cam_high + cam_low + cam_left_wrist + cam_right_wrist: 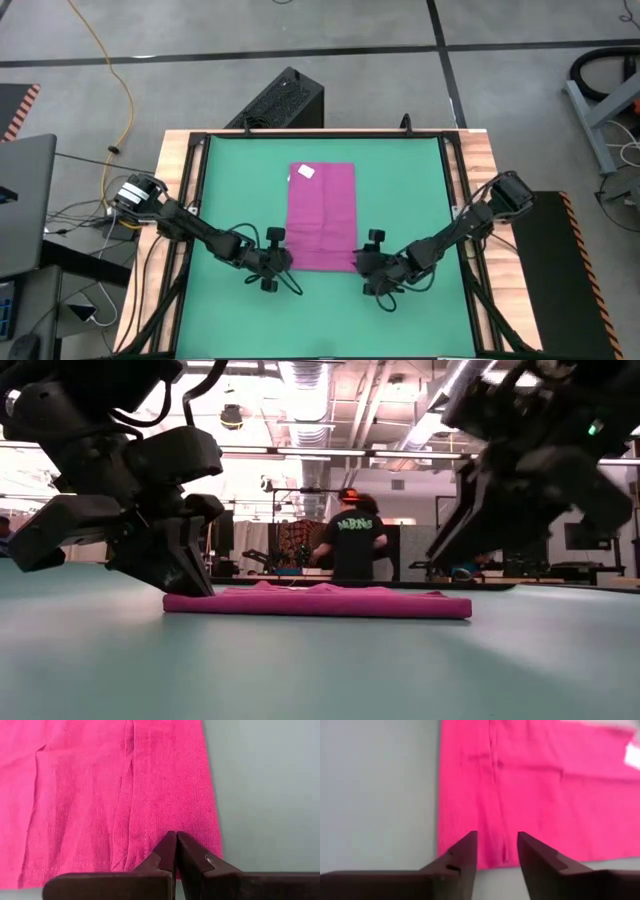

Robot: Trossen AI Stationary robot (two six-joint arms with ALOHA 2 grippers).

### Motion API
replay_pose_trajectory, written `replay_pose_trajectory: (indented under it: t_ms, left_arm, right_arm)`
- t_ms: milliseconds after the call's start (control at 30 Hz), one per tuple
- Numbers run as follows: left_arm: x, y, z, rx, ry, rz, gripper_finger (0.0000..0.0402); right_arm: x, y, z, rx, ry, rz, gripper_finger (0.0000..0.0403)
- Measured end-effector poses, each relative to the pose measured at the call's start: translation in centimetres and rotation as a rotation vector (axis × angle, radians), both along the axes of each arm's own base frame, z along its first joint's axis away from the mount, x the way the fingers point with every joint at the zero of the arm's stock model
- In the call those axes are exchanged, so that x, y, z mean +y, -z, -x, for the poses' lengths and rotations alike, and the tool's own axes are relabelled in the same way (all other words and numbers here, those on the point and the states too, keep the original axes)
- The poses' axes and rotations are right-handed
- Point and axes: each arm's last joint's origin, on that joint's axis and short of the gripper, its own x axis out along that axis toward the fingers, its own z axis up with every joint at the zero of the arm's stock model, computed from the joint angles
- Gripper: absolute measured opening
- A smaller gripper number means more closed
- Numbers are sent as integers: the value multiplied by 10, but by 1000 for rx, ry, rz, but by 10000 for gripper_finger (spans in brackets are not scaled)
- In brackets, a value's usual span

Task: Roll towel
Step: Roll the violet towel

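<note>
Towel [321,216] flat on green mat [230,190]

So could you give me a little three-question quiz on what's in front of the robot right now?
1. True or false: the towel is already rolled up.
2. Which gripper has its fingers pressed together: left gripper or right gripper?
3. Which towel end carries the white tag: A) the end by the grippers, B) the far end?

Key: 1 false, it lies flat on the green mat; 2 left; 3 B.
</note>
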Motion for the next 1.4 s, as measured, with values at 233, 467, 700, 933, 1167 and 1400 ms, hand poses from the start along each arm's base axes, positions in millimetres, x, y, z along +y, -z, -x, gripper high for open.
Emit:
replay_pose_trajectory:
  t_ms: [233,467,700,933,1167,1400]
  left_arm:
    - [0,0,0,2,-5,12,0]
    - [0,0,0,3,-9,17,0]
    - [0,1,0,6,-8,18,0]
    - [1,3,3,37,-8,13,0]
    - [1,4,5,67,-5,14,0]
    - [1,4,5,71,-1,9,0]
  right_arm:
    - [24,-12,10,-69,-128,77,225]
    - [30,20,4,-102,-196,125,229]
    - [24,45,-7,-49,-204,198,243]
    - [11,59,-14,-11,-149,208,244]
    - [1,67,-10,93,-72,88,223]
    - [1,69,-9,108,-75,34,181]
